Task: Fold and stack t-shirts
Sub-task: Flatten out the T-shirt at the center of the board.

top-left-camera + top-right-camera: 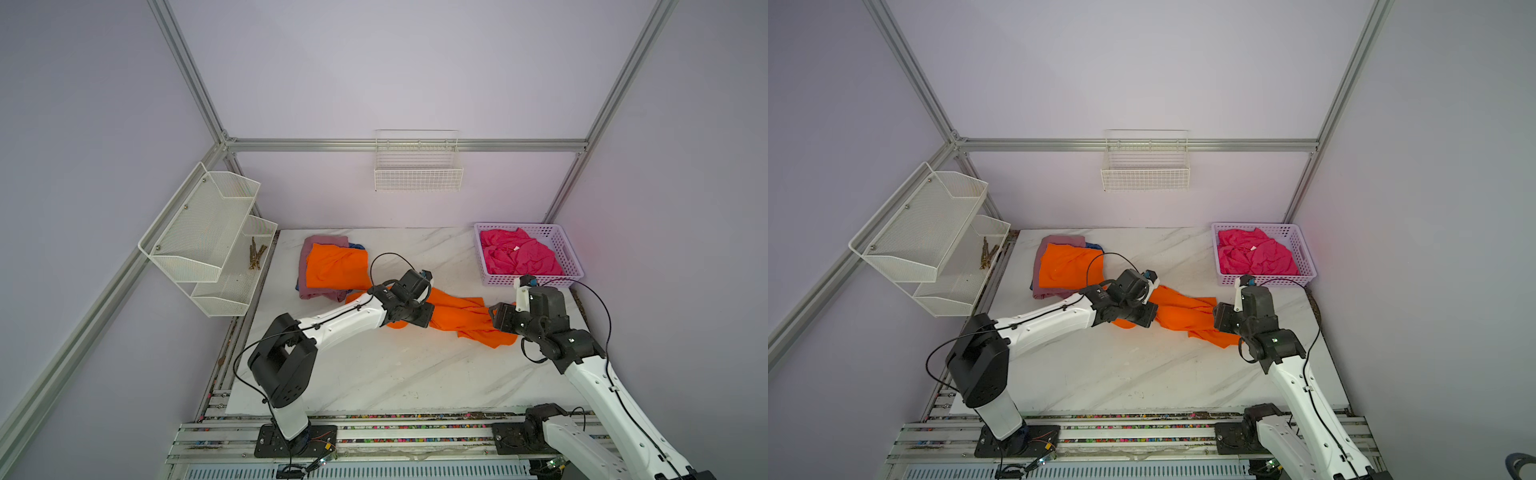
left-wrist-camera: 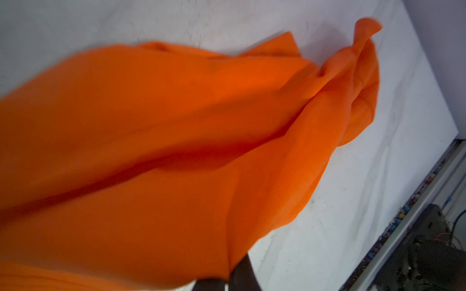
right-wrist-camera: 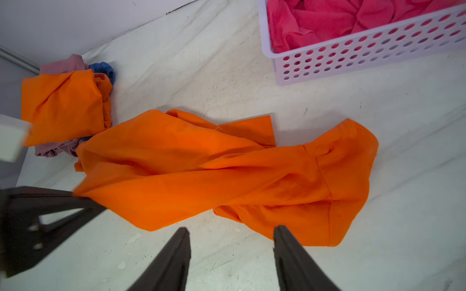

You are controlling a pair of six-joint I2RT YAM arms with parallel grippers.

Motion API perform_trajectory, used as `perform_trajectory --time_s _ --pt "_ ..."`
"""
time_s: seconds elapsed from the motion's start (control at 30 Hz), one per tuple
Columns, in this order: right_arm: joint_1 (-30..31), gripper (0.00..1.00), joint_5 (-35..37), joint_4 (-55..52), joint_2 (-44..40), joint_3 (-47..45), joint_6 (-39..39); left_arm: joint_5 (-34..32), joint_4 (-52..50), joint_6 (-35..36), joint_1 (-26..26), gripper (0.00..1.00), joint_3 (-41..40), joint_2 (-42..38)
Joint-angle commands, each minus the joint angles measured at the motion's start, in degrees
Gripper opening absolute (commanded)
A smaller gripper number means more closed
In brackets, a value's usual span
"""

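Note:
A loose bright orange t-shirt (image 1: 461,316) (image 1: 1187,309) lies crumpled and stretched across the marble table between the arms. My left gripper (image 1: 417,320) (image 2: 228,279) is shut on its left edge, and the cloth fills the left wrist view (image 2: 176,126). My right gripper (image 3: 230,231) (image 1: 494,313) hovers open just short of the shirt's right end (image 3: 340,176), with nothing between its fingers. At the back left a folded orange t-shirt (image 1: 336,266) (image 3: 63,105) tops a mauve-pink one (image 1: 322,243) and a blue one (image 3: 103,69). A hot pink t-shirt (image 1: 519,253) lies bunched in the basket.
The lavender perforated basket (image 1: 532,280) stands at the back right, close behind the right wrist. A white mesh shelf (image 1: 208,237) hangs on the left frame and a wire basket (image 1: 417,174) on the back wall. Metal rails (image 1: 374,419) run along the table's front edge.

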Motion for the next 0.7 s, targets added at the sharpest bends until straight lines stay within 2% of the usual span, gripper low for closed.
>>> perform_trajectory --time_s 0.0,0.2,0.33,0.53,0.67 --pt "0.5 0.57 -1.2 4.6 0.7 -1.1 1.5 -4.3 -10.0 2.7 0.2 0.00 7.5 -6.2" --pt "0.7 0.57 -0.2 6.1 2.1 -1.7 2.0 -7.9 -20.8 3.3 0.3 0.00 19.8 -7.7" --pt "0.8 0.58 -0.7 7.4 2.9 -2.0 2.0 -10.7 -25.9 4.3 0.5 0.00 25.0 -8.0" --pt "0.9 0.57 -1.4 8.6 3.9 -2.2 1.5 -10.9 -31.7 5.4 1.4 0.00 31.7 -7.0" --pt "1.3 0.57 -1.6 8.9 4.1 -2.6 1.8 -10.4 -36.8 6.3 2.3 0.00 39.7 -6.4"
